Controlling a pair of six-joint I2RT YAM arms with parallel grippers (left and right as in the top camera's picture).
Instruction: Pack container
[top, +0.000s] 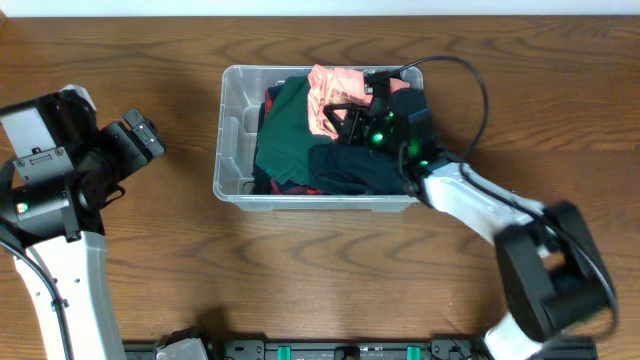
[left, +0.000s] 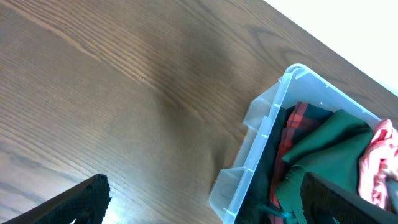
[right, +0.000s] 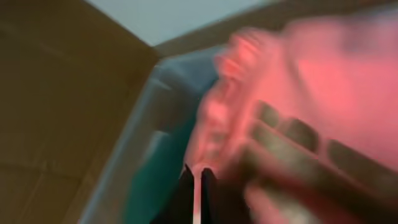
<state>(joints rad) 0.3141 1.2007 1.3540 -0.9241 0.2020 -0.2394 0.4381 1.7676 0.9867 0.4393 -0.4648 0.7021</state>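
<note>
The clear plastic container (top: 232, 150) sits mid-table, holding a green garment (top: 290, 130), dark clothes (top: 350, 170) and a pink patterned cloth (top: 330, 95) at its far side. My right gripper (top: 345, 118) is inside the container, shut by the pink cloth (right: 298, 93), with nothing between its fingers (right: 196, 186). The view is blurred. My left gripper (left: 199, 205) is open and empty over bare table left of the container (left: 267, 130); its body shows in the overhead view (top: 140, 140).
A black cable (top: 470, 80) loops from the right arm over the container's right end. The wooden table (top: 150, 70) surrounds the container. A red plaid cloth (left: 295, 124) lies under the green garment (left: 323, 149).
</note>
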